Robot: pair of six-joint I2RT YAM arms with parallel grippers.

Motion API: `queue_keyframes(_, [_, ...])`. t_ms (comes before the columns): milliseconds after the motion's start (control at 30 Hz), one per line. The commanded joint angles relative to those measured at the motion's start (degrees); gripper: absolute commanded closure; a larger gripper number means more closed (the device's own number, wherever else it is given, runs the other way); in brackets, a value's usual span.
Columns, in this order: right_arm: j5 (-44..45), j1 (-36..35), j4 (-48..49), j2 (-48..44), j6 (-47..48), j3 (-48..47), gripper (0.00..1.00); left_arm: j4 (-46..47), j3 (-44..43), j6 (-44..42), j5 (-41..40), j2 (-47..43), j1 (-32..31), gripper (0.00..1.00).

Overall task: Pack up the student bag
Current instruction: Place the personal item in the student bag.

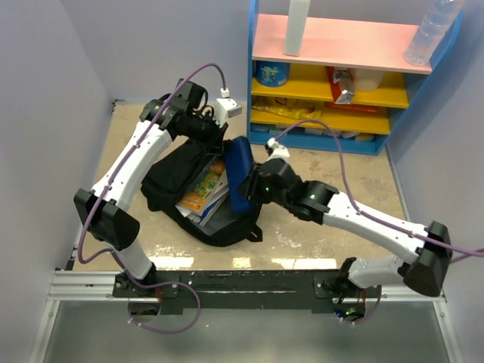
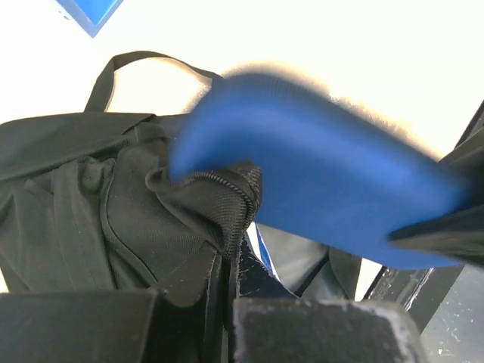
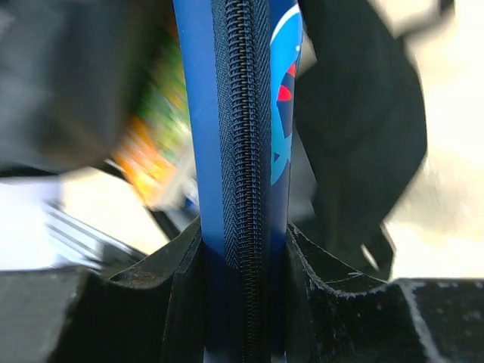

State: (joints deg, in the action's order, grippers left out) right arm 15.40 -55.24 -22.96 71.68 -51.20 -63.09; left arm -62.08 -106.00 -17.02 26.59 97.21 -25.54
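The student bag (image 1: 170,178), a soft black backpack, lies open on the table with colourful books (image 1: 203,189) inside it. My left gripper (image 1: 213,130) is shut on the bag's zipper edge (image 2: 227,198) and holds the opening up. A dark-blue pencil case (image 1: 240,172) stands on edge over the mouth of the bag. My right gripper (image 3: 243,261) is shut on the pencil case (image 3: 242,121), its zipper facing the camera. In the left wrist view the pencil case (image 2: 325,181) crosses blurred above the bag (image 2: 68,189).
A blue, pink and yellow shelf unit (image 1: 340,68) stands at the back right with snack packs, a tin, a white bottle (image 1: 296,26) and a clear bottle (image 1: 432,30). Walls close in left and right.
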Motion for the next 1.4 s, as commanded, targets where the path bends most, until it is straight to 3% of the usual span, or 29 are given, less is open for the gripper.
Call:
queue_keyframes(0, [0.6, -3.5, -5.2, 2.8, -3.3, -1.1, 0.94, 5.4, -6.5, 0.8, 4.0, -0.1, -0.3, 1.00])
queue_keyframes(67, [3.6, -4.2, -9.8, 3.7, -5.5, -1.6, 0.96, 5.0, -6.8, 0.8, 4.2, -0.5, -0.3, 1.00])
queue_keyframes(333, [4.5, -8.7, -12.5, 11.3, -9.0, -2.0, 0.98, 4.6, -7.0, 1.2, 6.0, -1.1, -0.3, 1.00])
queue_keyframes(433, [10.0, -9.0, -17.3, 14.2, -10.9, -2.7, 0.99, 4.0, -7.8, 1.4, 7.1, -1.1, -0.3, 1.00])
queue_keyframes(667, [14.0, -8.9, -24.1, 14.5, -16.9, -0.8, 1.00, 4.9, -9.1, 2.5, 8.2, -1.8, -0.3, 1.00])
queue_keyframes(867, [13.0, -9.0, -20.8, 14.9, -19.7, 2.1, 1.00, 4.3, -7.9, 2.3, 11.1, -1.8, -0.3, 1.00])
queue_keyframes(1100, [14.1, -8.4, -23.4, 36.3, -11.4, -21.5, 1.00, 3.0, -5.7, 1.5, 14.0, -2.0, -0.5, 1.00])
queue_keyframes(1200, [13.0, -7.6, -22.7, 40.1, -9.2, -30.6, 1.00, 1.7, -4.7, 0.1, 15.9, -2.0, -0.5, 1.00])
queue_keyframes(1367, [13.3, -3.9, -16.3, 38.5, -7.7, -33.7, 1.00, 0.7, -2.5, -1.9, 16.6, -2.5, -0.5, 1.00])
